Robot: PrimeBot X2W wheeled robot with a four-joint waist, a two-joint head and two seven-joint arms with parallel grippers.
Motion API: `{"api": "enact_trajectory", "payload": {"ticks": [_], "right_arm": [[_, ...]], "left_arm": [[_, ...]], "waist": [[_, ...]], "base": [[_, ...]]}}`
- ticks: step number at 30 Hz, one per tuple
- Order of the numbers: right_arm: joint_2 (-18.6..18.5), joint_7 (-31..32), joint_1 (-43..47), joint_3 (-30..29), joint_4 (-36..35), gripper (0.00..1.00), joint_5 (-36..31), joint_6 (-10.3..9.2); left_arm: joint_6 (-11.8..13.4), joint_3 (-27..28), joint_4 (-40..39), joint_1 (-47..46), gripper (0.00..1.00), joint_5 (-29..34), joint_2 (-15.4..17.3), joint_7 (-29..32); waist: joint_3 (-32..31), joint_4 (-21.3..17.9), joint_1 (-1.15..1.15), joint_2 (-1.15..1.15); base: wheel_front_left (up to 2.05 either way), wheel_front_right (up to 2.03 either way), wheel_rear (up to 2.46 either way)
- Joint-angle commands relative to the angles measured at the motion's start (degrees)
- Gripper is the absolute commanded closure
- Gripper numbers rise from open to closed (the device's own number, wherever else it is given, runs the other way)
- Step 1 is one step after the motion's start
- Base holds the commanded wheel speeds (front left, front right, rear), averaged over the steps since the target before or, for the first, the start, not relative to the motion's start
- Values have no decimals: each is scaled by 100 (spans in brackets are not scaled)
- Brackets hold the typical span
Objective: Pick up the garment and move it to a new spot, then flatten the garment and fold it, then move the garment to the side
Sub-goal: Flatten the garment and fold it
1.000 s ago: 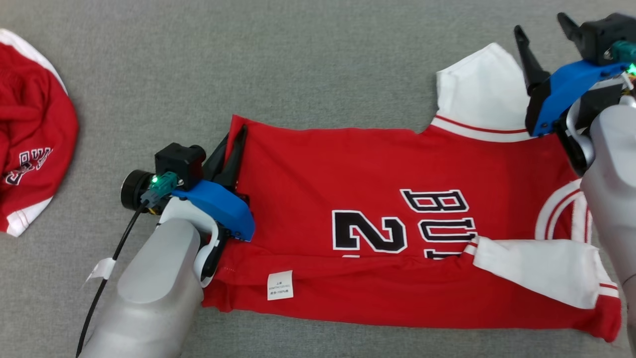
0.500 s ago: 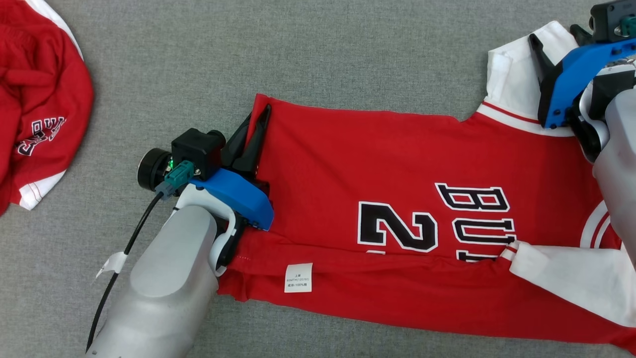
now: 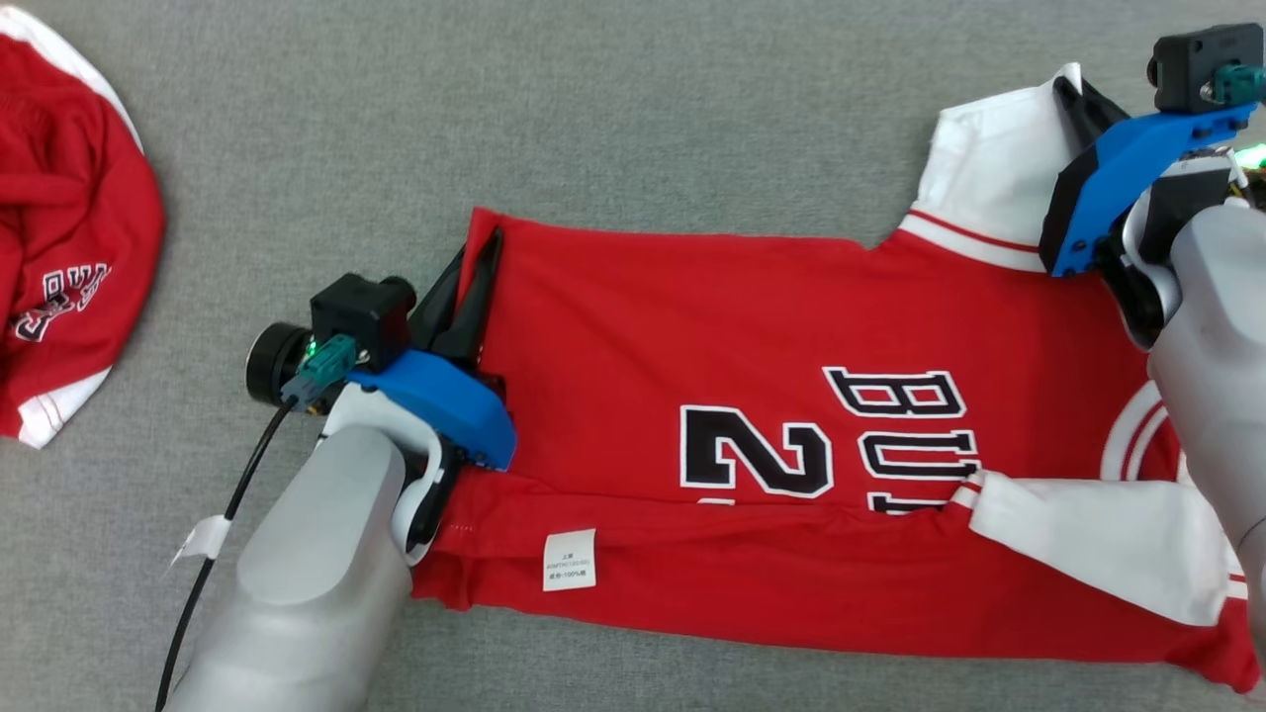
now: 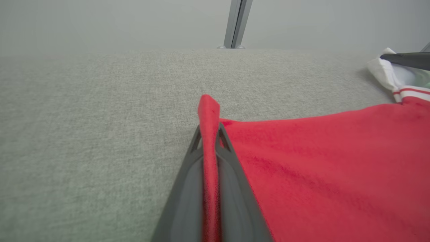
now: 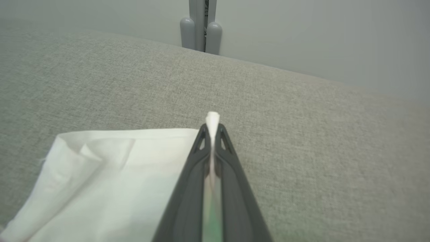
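Red jersey [image 3: 692, 326] is laid flat on the grey worktop [image 3: 593, 119], from the middle out to the right side, lettering up. Its near long edge is folded over, and a white label [image 3: 570, 560] is shown there. Left end effector [image 3: 480, 252] is clamped on the far hem corner, with red cloth seen pinched between its fingers in the left wrist view. Right end effector [image 3: 1073, 94] is clamped on the edge of the far white sleeve [image 3: 989, 168]. A second red garment [image 3: 69, 227] is bunched toward the left side, well apart.
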Motion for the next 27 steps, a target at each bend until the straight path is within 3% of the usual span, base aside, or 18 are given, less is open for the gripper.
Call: {"api": "enact_trajectory", "payload": {"ticks": [1, 11, 18, 27], "right_arm": [[19, -204, 185, 61, -68, 100, 122, -1], [64, -926, 985, 400, -710, 100, 687, 0], [-125, -993, 1879, 445, -1995, 100, 972, 0], [-144, -998, 3336, -6, -3493, 100, 832, 0]], "left_arm": [[20, 73, 94, 150, 100, -37, 59, -12], [20, 275, 239, 529, 100, -4, 140, -13], [20, 457, 252, 739, 100, 53, 193, -13], [20, 749, 80, 1096, 100, 179, 200, -13]], "waist": [[-238, -194, 0, 0], [-843, -632, 0, 0], [-1145, -835, 0, 0], [-1396, -923, 0, 0]], "base": [[0, 0, 0], [0, 0, 0], [0, 0, 0], [0, 0, 0]]}}
